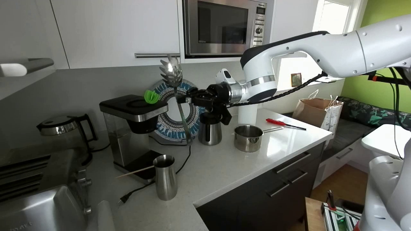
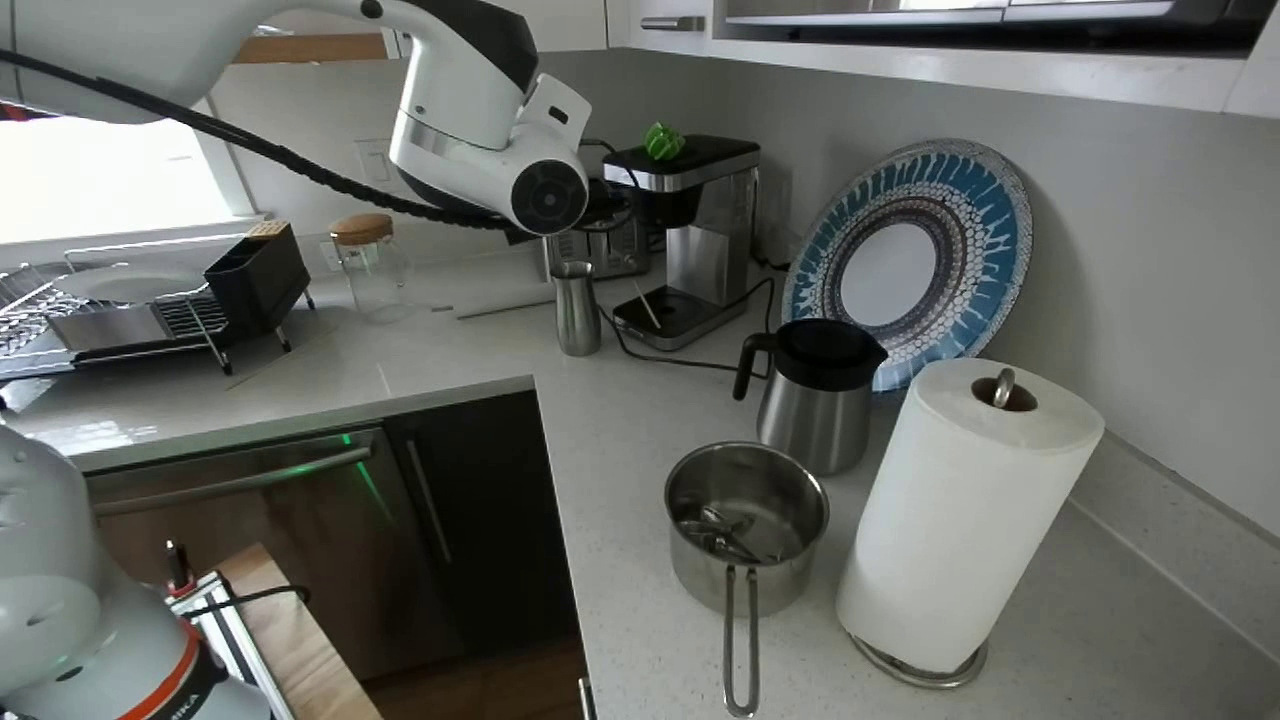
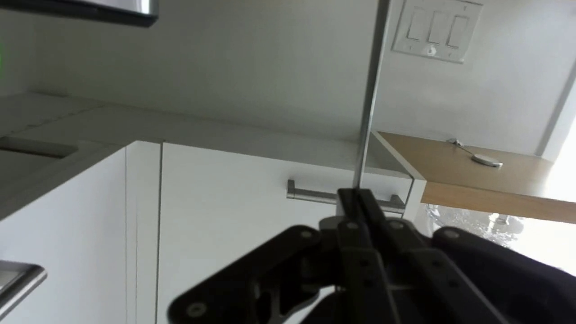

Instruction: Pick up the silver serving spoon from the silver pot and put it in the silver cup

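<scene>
We judge the task about halfway along: the picking is done, the placing is not. Our gripper (image 1: 180, 99) is closed on the shaft of the silver serving spoon (image 1: 174, 77) and holds it in the air, notched head uppermost and slightly tilted, clear of the silver pot (image 1: 247, 143) on the worktop (image 1: 215, 170). The silver cup (image 1: 166, 183) stands well apart, with no spoon in it. Left for us, it seems, is to carry the spoon over, lower it in and let go.
</scene>
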